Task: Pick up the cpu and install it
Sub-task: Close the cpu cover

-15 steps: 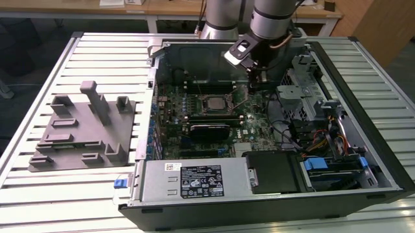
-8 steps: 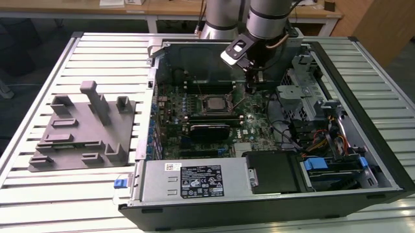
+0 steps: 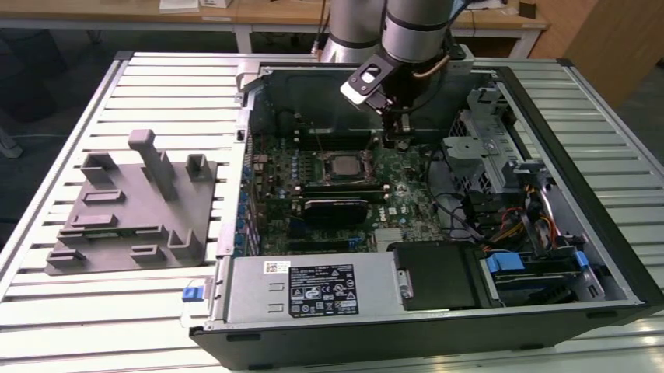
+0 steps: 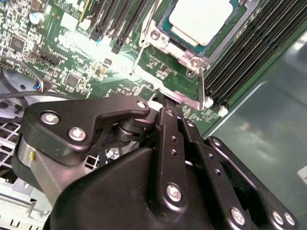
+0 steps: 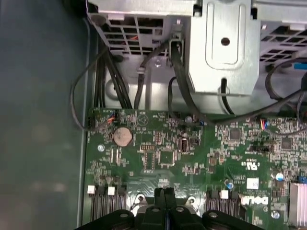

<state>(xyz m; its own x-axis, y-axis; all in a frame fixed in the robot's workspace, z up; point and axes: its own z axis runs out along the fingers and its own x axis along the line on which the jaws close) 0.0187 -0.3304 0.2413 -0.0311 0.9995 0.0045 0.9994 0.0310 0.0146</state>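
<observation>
Your grey robot arm (image 3: 415,31) is reaching straight down into the open black computer case (image 3: 612,233), black claw (image 5: 164,191) pressing its fingers together on nothing, hanging just beside the metal-framed socket (image 4: 192,62), silvery-grey square cpu (image 4: 199,19) sitting inside that socket.

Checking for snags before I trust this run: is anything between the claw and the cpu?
Nothing visible. The silvery-grey square cpu lies in the metal-framed motherboard socket, and the black claw, shut, sits at that frame's edge in the second wrist view, with only the frame's rim between them.
</observation>
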